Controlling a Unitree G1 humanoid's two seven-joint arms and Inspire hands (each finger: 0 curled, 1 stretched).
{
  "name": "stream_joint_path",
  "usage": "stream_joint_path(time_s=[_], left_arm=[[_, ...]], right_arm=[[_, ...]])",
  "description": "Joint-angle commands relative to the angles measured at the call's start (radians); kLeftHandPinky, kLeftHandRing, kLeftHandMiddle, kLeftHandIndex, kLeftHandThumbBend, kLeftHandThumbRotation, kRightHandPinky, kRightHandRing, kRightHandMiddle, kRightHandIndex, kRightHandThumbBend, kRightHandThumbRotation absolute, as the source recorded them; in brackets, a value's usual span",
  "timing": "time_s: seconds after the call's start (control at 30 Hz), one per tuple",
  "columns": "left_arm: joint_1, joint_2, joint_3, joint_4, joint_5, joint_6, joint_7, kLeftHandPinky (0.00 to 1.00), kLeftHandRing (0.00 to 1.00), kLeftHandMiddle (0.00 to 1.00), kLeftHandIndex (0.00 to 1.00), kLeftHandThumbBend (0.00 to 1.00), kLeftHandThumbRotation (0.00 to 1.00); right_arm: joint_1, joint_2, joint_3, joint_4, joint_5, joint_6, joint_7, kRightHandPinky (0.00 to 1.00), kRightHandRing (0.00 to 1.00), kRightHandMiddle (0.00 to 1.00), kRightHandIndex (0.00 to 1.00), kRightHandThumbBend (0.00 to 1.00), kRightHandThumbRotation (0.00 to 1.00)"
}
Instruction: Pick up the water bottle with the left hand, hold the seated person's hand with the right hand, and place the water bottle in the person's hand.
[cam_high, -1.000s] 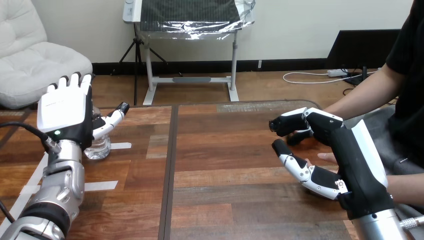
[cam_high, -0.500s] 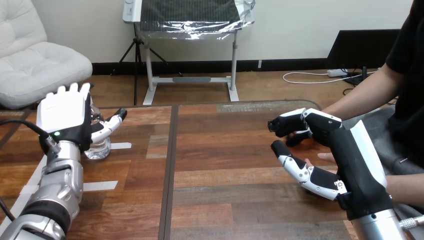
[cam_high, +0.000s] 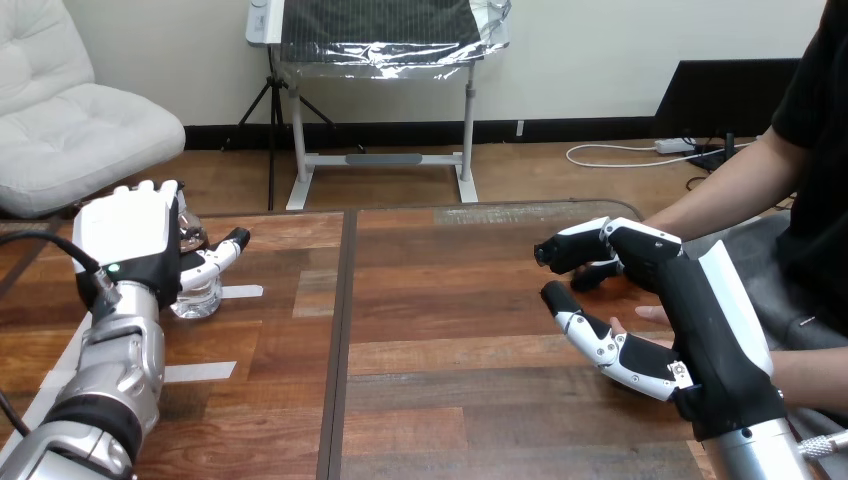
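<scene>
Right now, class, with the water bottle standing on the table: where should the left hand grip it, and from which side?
Best take the water bottle round its body, mid-height, coming from the near side, where the left hand stands. It is upright and round on the table, so a sideways wrap fits.

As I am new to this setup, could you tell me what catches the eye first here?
At the right, the robot's right hand is open, its fingers and thumb on either side of the person's hand. At the left, the left hand stands in front of the water bottle on the table.
</scene>
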Motion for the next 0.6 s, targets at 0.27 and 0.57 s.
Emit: stream_joint_path(time_s=[0.27,0.57], left_arm=[[-0.121,-0.011,-0.032,0.009,0.013,0.032,-0.097,0.93,0.93,0.94,0.91,0.58,1.0],[-0.113,-0.018,-0.024,0.008,-0.003,0.025,-0.118,0.92,0.91,0.91,0.89,0.58,1.0]], right_arm=[[-0.026,-0.016,-0.005,-0.082,0.007,-0.002,0.001,0.52,0.62,0.63,0.57,0.4,0.0],[-0.019,-0.02,-0.008,-0.091,0.01,0.004,0.006,0.52,0.62,0.62,0.57,0.4,0.0]])
